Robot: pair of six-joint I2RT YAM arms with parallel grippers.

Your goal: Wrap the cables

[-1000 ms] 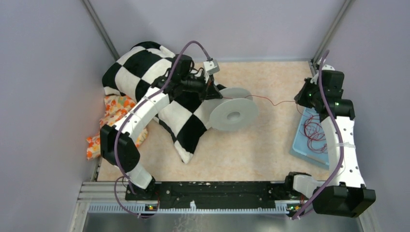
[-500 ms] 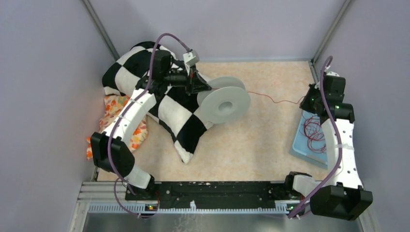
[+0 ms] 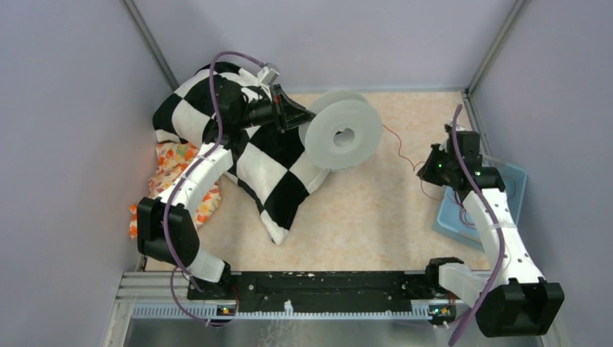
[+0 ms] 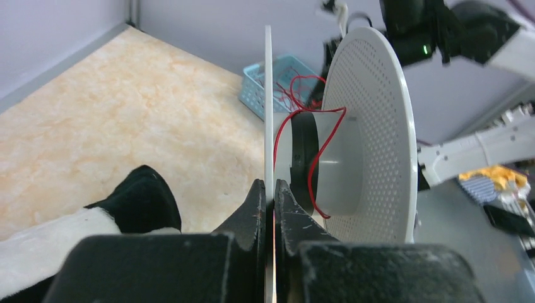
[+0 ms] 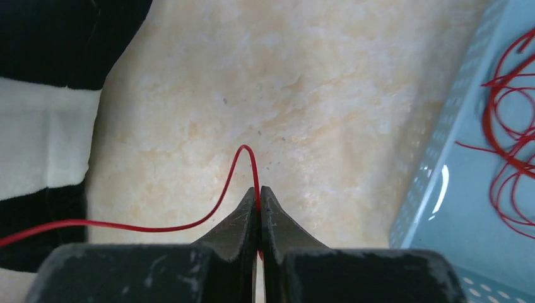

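Observation:
A grey spool (image 3: pixel 341 132) hangs above the table at the back. My left gripper (image 3: pixel 298 116) is shut on one thin flange (image 4: pixel 268 113) of it. The thin red cable (image 4: pixel 320 154) loops round the spool's core (image 4: pixel 337 164). From the spool the cable (image 3: pixel 399 144) runs right to my right gripper (image 3: pixel 426 168), which is shut on it (image 5: pixel 255 173). A slack loop stands above the closed fingertips in the right wrist view. More cable (image 5: pixel 508 132) lies tangled in the light-blue basket (image 3: pixel 515 181).
A black-and-white checkered pillow (image 3: pixel 267 170) lies at the back left under my left arm, with an orange patterned cloth (image 3: pixel 173 163) beside it. The basket (image 5: pixel 435 189) stands at the table's right edge.
My left gripper lifted the spool back and turned it, its flat face now toward the camera. My right gripper moved left and toward the front, off the basket, and the cable hangs slacker.

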